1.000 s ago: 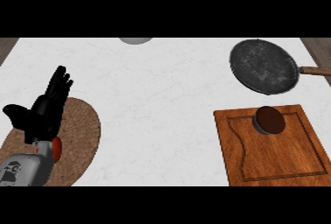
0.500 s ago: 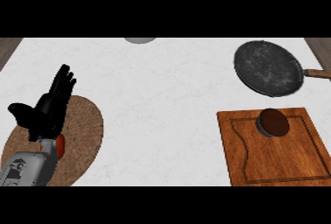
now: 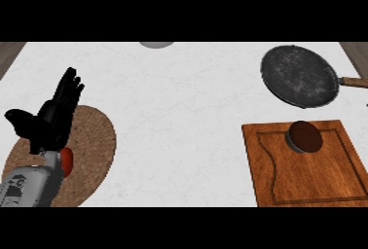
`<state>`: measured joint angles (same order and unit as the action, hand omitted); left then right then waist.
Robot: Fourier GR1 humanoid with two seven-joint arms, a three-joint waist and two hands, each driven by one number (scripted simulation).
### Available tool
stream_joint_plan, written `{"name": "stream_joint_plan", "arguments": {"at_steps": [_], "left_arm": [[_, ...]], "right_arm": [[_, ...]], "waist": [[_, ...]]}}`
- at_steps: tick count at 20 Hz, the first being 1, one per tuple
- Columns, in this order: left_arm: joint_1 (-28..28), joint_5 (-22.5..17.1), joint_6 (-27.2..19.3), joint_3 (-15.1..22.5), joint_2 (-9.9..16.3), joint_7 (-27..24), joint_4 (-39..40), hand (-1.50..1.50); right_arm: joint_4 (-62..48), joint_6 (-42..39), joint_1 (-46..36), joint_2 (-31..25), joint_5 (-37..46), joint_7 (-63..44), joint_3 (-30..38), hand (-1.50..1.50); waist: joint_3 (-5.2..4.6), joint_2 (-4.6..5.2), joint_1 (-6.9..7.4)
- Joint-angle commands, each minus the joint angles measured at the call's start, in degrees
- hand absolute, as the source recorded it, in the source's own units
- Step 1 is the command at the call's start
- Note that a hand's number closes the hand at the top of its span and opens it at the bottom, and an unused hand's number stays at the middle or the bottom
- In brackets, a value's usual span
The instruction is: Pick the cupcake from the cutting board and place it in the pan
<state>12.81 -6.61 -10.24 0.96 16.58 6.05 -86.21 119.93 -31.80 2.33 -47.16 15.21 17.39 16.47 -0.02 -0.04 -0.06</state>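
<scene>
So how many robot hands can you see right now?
1: the left hand, open, fingers up, over the round mat at the left. The right hand is out of view.

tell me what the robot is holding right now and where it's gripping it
Nothing is held. The left hand is open, fingers straight, over the round mat. The cupcake sits untouched on the cutting board. The right hand is not in view.

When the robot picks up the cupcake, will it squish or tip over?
The cupcake looks small with a rounded brown top, so it is probably light and soft, and might squish if squeezed. It stands upright on the flat cutting board, so a sideways bump could perhaps tip it. The pan lies close behind, so the carry looks short.
</scene>
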Motion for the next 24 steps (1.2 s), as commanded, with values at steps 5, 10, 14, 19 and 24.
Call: {"name": "stream_joint_plan", "arguments": {"at_steps": [5,10,14,19,24], "left_arm": [[0.27,1.75,2.48,-1.23,-1.47,-4.25,3.78,0.00],[1.20,1.69,2.85,-2.72,-1.33,-0.68,1.96,0.00],[3.41,2.90,2.01,-2.60,-2.06,0.50,1.92,0.00],[4.07,3.24,1.85,-3.08,-3.84,0.62,3.41,0.00],[1.67,3.88,3.62,-3.54,-3.73,-0.41,2.09,0.00]], "right_arm": [[3.02,-1.82,-0.01,6.35,9.63,-6.66,-4.57,-1.50],[-1.13,0.40,2.17,9.24,14.77,-1.25,-2.21,-1.50],[-4.46,2.12,-2.61,11.46,22.75,-6.58,-9.63,-1.50],[-11.41,-2.47,-7.17,9.15,21.66,-2.51,-6.84,-1.50],[-8.59,-0.55,-0.24,11.61,27.95,1.64,-9.98,-1.50]], "waist": [[0.01,0.05,-0.11],[0.04,0.02,-0.20],[0.03,0.08,0.11],[0.02,0.09,0.08],[0.03,0.01,-0.16]]}}
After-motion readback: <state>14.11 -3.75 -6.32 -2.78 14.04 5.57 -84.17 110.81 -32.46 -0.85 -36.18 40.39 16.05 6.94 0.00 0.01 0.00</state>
